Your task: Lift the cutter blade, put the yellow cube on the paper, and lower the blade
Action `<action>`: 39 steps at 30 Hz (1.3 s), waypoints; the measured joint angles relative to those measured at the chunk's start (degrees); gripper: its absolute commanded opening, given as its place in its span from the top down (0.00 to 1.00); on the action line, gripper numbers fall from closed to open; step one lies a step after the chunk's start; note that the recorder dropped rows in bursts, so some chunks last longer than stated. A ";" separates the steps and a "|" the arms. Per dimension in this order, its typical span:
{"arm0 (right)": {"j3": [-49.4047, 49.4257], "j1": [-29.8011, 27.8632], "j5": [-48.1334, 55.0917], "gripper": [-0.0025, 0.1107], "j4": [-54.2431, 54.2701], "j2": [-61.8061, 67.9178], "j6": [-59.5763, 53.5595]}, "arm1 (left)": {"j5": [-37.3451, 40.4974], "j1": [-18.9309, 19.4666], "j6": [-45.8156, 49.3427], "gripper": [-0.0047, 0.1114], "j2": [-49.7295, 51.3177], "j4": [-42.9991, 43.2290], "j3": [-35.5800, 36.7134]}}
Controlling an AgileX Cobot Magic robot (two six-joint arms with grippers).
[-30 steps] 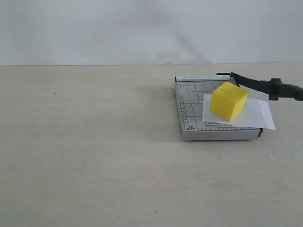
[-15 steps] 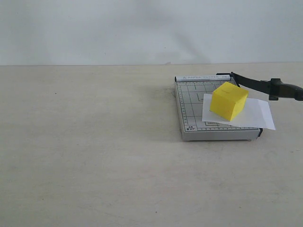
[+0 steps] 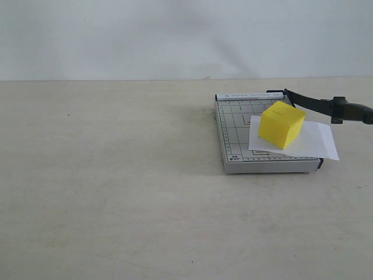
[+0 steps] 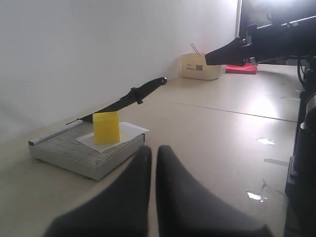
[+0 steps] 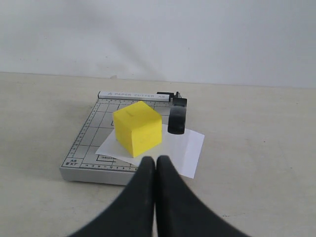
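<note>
nothing has shifted over the last second: cube, sheet and lever lie exactly as before, and neither arm shows in the exterior view.

the small grey gridded trimmer base (image 3: pixel 233 135) sits on the pale bench (image 3: pixel 116 175), toward 3 o'clock from the bench's middle. a thin white rectangular sheet of paper (image 3: pixel 317 143) lies on the base's 3 o'clock half and overhangs that edge. the plain bright-yellow matte cube (image 3: pixel 281 124) rests on the paper, over the base, turned so that one corner faces the camera.

the long black cutter blade with its thick rounded handle (image 3: pixel 319 105) is hinged at the base's 1 o'clock corner and stands raised. it slants up and out toward 3 o'clock, past the cube and clear of the paper.

the left fingers (image 4: pixel 136 174) are slightly apart with nothing between them, low over the bench and well apart from the trimmer. the right fingers (image 5: pixel 143 183) are closed and empty, well out from the base's 6 o'clock edge, pointing at the cube.
</note>
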 measured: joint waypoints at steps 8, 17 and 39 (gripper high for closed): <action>0.00 0.00 0.00 0.98 0.00 0.00 0.00 | 0.00 0.00 0.34 0.92 0.00 -0.23 0.00; 0.00 0.00 0.00 0.98 0.00 0.00 0.00 | 0.00 0.00 0.43 0.92 0.00 -0.23 0.00; 0.00 0.00 0.00 0.98 0.00 0.00 0.00 | 4.52 0.00 10.61 0.92 0.00 -4.52 0.00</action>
